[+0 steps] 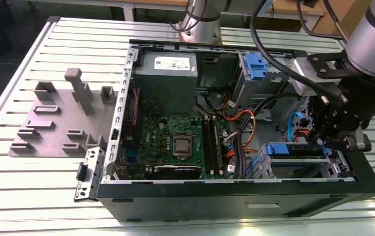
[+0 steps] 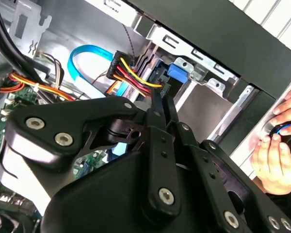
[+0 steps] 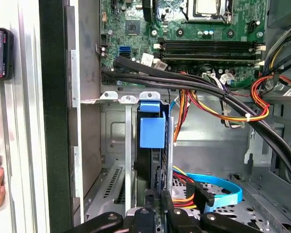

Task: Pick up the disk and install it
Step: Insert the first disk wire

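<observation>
An open computer case [image 1: 240, 194] lies on its side on the slatted table [image 1: 16, 196], its motherboard [image 1: 174, 142] facing up. The disk [image 3: 152, 132], in its blue carrier, stands on edge in the drive bay at the case's front corner, its long axis running into the bay, blue tab outward. The gripper [image 1: 334, 140] hangs just over it; its fingers are nearly together. A person's hand [image 2: 276, 150] rests beside the case.
</observation>
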You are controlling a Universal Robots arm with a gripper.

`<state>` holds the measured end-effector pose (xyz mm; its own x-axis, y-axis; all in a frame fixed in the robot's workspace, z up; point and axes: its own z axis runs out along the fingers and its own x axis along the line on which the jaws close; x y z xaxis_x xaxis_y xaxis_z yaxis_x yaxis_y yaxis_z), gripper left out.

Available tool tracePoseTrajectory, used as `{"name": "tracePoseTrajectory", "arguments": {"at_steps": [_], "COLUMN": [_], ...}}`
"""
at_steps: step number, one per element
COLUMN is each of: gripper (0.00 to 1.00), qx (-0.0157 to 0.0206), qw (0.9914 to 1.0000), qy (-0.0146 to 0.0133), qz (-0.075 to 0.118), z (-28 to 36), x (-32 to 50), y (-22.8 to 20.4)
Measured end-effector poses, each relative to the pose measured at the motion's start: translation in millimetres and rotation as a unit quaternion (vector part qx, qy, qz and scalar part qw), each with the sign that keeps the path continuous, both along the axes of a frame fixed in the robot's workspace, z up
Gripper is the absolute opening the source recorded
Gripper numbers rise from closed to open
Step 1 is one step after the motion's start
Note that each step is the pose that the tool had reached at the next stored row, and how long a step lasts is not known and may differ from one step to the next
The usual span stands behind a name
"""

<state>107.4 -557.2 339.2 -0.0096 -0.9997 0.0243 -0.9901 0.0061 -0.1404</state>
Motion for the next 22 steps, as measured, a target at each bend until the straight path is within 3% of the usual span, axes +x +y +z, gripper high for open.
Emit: {"name": "tracePoseTrajectory", "arguments": {"at_steps": [2, 8, 11, 13, 15, 18, 22], "gripper": [0.16, 0.16, 0.16, 0.16, 0.16, 0.16, 0.16], "qx": [-0.0002, -0.0014, -0.0020, -0.0063, -0.0131, -0.0226, -0.0253], "qw": [1.00000, 0.99999, 0.99995, 0.99988, 0.99976, 0.99955, 0.99946], "qy": [-0.0026, -0.0048, -0.0100, -0.0140, -0.0174, -0.0197, -0.0208], "qz": [0.000, 0.000, 0.001, 0.001, 0.001, 0.001, 0.001], "z": [-0.2, -2.6, -2.6, -2.6, -2.7, -2.7, -3.2], "x": [-1.1, -2.4, -4.9, -6.2, -7.0, -7.9, -9.4], "y": [-0.1, 0.0, 0.1, 1.0, 2.4, 5.6, 10.1]}}
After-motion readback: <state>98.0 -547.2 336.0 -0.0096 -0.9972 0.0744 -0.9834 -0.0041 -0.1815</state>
